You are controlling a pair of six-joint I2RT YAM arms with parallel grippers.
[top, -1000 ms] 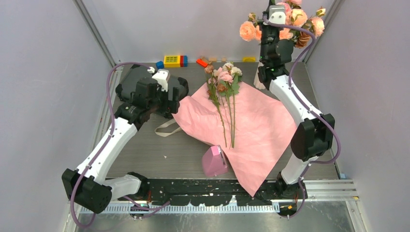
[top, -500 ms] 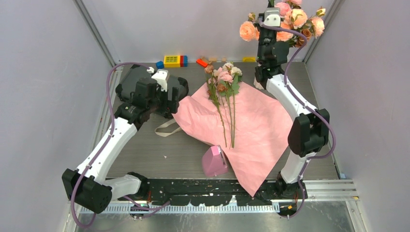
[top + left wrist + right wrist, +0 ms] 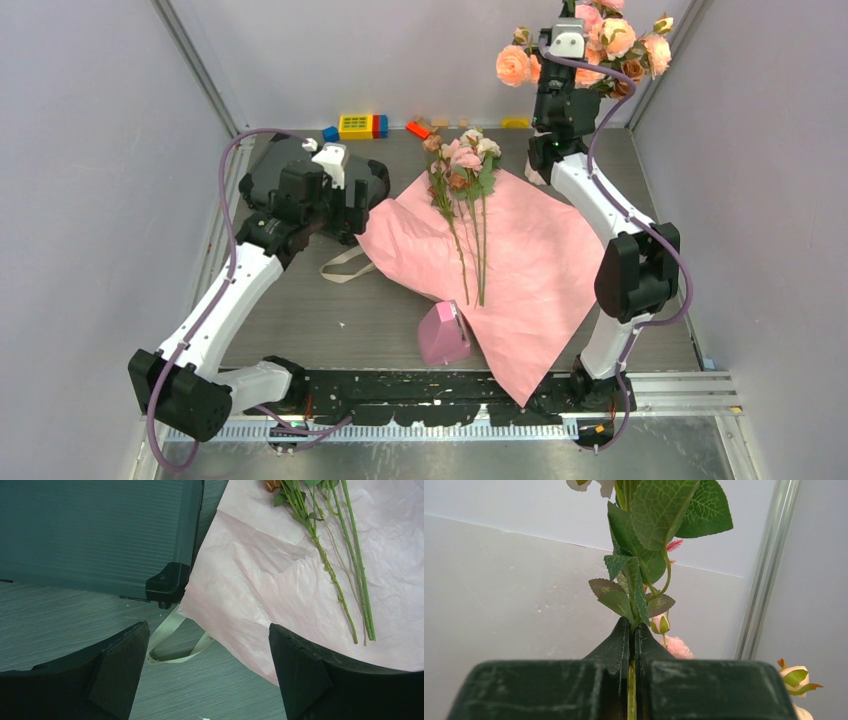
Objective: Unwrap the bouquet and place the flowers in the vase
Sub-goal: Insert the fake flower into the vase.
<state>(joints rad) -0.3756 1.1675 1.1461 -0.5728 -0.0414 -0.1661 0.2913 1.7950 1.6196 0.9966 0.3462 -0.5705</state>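
The pink paper [image 3: 540,270] lies opened out flat in the middle of the table [image 3: 300,320], and the flowers [image 3: 462,158] rest loose on it, their pink, cream and brown heads at its far edge and their thin green stems running back toward its middle. A beige ribbon [image 3: 345,265] lies untied on the bare table, touching the paper's left edge. A small pink wedge [image 3: 443,333] stands against the paper's near left edge. The left gripper [image 3: 207,655] hovers just off the paper's left edge, above the ribbon, with its jaws spread wide and nothing between them. A dark ribbed case [image 3: 95,530] sits beside that same edge, farther back than the ribbon. The right gripper [image 3: 632,645] is raised high beyond the paper's far right corner, its jaws pressed together on a leafy stem [image 3: 639,580] that stands upright out of them; a scrap of cream petal shows at the top of the wrist view. A cluster of peach roses [image 3: 615,40] spreads around that raised gripper. Coloured toy blocks [image 3: 355,126] lie against the back wall, beyond the paper's far left corner.
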